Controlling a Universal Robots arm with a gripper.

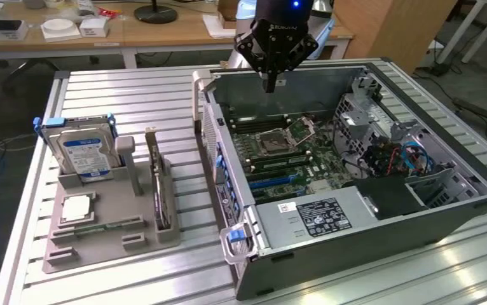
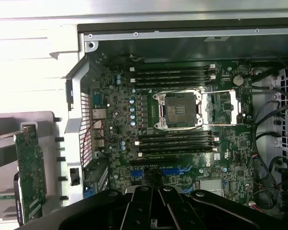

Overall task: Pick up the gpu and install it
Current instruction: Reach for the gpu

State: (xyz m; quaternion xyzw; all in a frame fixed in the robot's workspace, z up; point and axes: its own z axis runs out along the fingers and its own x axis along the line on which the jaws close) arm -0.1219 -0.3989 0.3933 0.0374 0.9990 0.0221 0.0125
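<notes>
gpu (image 1: 160, 197), a thin brownish-green circuit card with a silver end bracket, stood on edge in a slot of the grey moulded plastic holder (image 1: 99, 232), at the exterior view's left, not yet picked. Probably racked upright so its top edge is free to pinch. Long axis ran near-to-far, bracket at the far end. Boxy silver hard drive (image 1: 86, 152) with a blue label stood just left of it. Holder sat on the slatted aluminium worktop (image 1: 142, 95). Black gripper (image 1: 270, 86) hung over the far side of the open dark metal case (image 1: 447, 210), above the green motherboard (image 1: 286, 152), fingers together, holding nothing, well apart from the gpu.
</notes>
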